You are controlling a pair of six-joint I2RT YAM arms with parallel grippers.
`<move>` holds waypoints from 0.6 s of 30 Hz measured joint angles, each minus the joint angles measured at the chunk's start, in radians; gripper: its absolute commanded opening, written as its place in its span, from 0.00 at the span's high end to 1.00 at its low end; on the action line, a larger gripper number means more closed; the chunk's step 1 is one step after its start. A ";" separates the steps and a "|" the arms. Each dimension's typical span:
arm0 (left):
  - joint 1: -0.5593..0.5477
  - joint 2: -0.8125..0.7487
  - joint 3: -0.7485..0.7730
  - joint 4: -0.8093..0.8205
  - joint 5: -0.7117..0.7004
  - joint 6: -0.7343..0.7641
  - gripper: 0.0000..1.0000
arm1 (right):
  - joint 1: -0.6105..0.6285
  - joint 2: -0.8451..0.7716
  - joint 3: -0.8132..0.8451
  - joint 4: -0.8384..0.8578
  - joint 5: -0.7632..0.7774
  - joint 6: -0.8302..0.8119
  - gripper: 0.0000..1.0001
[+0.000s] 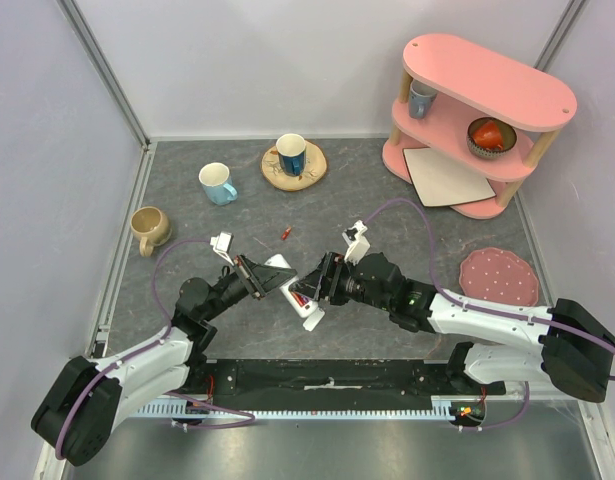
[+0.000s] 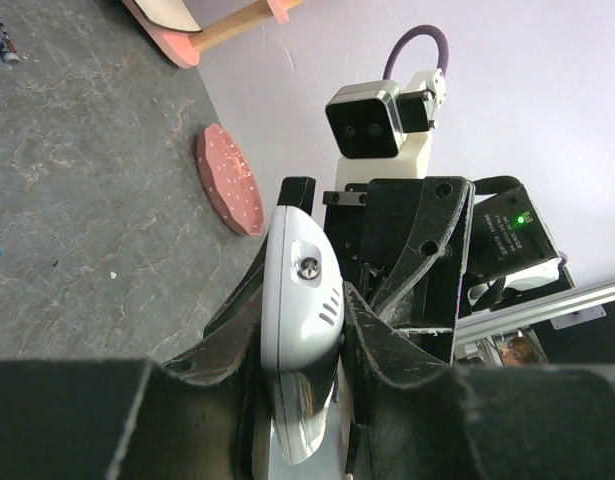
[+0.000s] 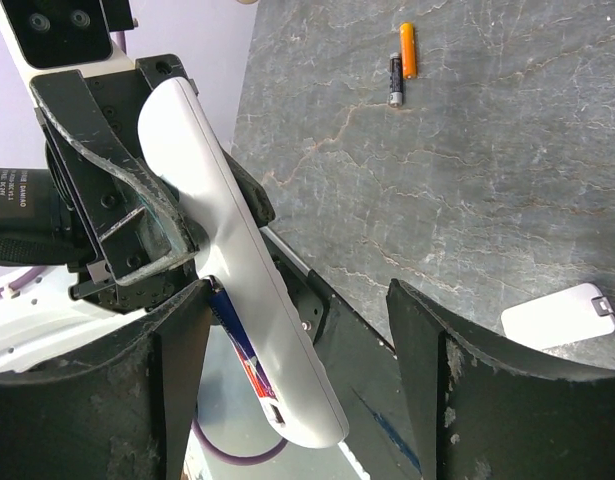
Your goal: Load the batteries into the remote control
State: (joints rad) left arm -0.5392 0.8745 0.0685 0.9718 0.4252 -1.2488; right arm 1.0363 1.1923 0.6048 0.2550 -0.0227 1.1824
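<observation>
The left gripper [image 2: 303,338] is clamped on the remote control [image 3: 237,250], holding it off the table [image 3: 487,180] in the left half of the right wrist view. The right gripper [image 3: 299,320] has its jaws spread wide with the end of the remote between them. One blue-and-red battery [image 3: 237,348] appears to sit in the remote's open back. An orange battery [image 3: 408,50] and a dark battery [image 3: 395,80] lie side by side at the top of that view, and a white cover [image 3: 557,315] rests at the right edge, so loading looks only partly done, with another cell probably to fit and the cover to close.
</observation>
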 measured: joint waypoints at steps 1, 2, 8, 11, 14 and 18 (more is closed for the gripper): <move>0.000 0.000 0.002 -0.001 0.000 0.000 0.98 | 0.000 0.000 -0.002 0.003 -0.001 0.001 0.24; 0.000 0.000 0.003 -0.001 0.000 0.000 0.98 | 0.000 0.000 -0.003 0.007 -0.001 0.003 0.24; 0.000 0.000 0.008 -0.003 0.005 0.000 0.98 | 0.000 -0.008 -0.017 0.028 -0.003 0.008 0.24; 0.000 0.000 0.014 -0.006 0.010 0.000 0.98 | 0.000 -0.014 -0.026 0.040 -0.003 0.013 0.25; -0.001 0.000 0.018 -0.006 0.018 0.000 0.98 | 0.000 -0.022 -0.034 0.050 -0.003 0.015 0.25; -0.002 0.000 0.020 -0.006 0.025 -0.001 0.98 | 0.000 -0.030 -0.047 0.066 -0.007 0.016 0.25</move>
State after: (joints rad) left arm -0.5411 0.8742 0.0887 0.9653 0.4503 -1.2499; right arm 1.0363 1.1622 0.5579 0.3210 -0.0296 1.1984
